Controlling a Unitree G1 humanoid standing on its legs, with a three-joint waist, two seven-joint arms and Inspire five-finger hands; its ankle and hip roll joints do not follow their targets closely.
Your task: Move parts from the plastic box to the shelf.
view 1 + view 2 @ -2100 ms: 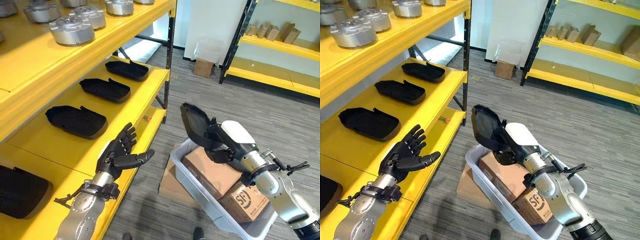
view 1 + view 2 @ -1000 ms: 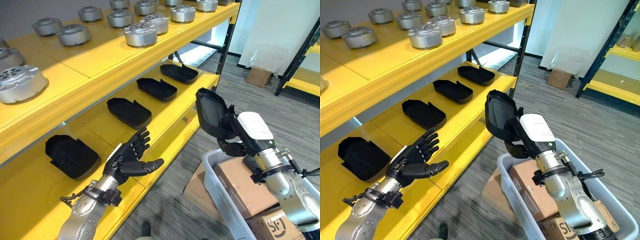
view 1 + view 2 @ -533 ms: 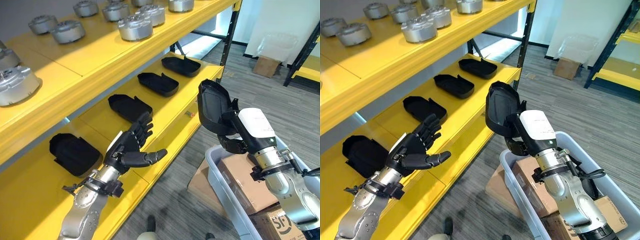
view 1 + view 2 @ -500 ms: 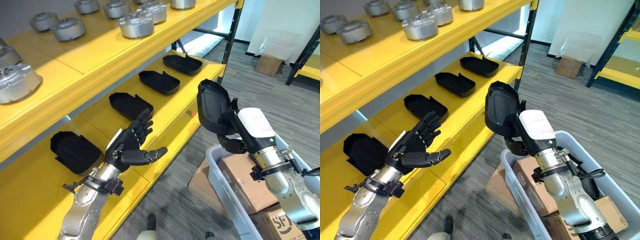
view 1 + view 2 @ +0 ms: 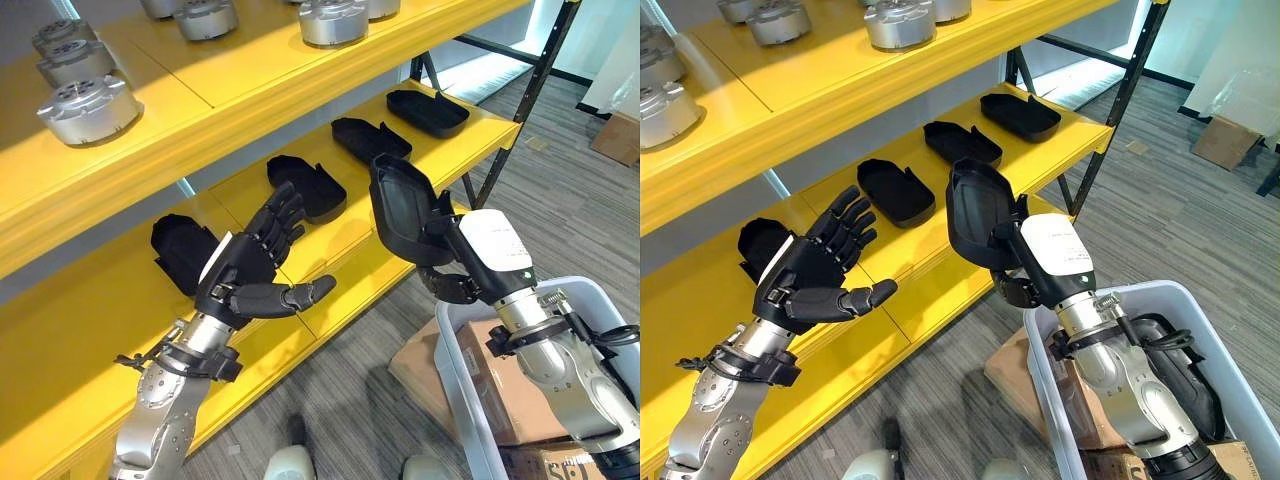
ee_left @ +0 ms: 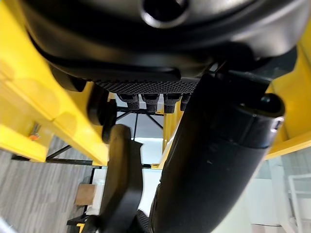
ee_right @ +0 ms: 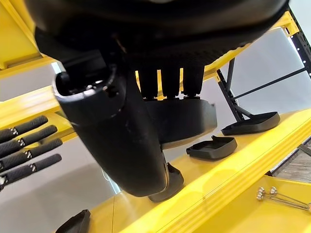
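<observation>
The right hand point(image 5: 1040, 262) has its fingers curled round a black moulded part point(image 5: 975, 215), a shallow matte shell with a raised rim, held upright in the air just off the front edge of the middle shelf point(image 5: 330, 255). The part's hollow side faces the head cameras, so its inside can be made out there, and the fingers are largely hidden behind it. The left hand point(image 5: 245, 275) hangs open before the same shelf, fingers straight and spread, thumb out, partly covering a black part point(image 5: 180, 250) lying behind it. Three more black parts point(image 5: 350, 160) lie in a row on that glossy yellow shelf. Ribbed silver metal discs point(image 5: 85, 108) stand on the shelf above, some cut off at the frame edge. The translucent grey plastic box point(image 5: 1110, 300) sits on the floor below the right arm, holding cardboard boxes point(image 5: 480, 385) and another black part point(image 5: 1185, 365), its far end out of frame.
</observation>
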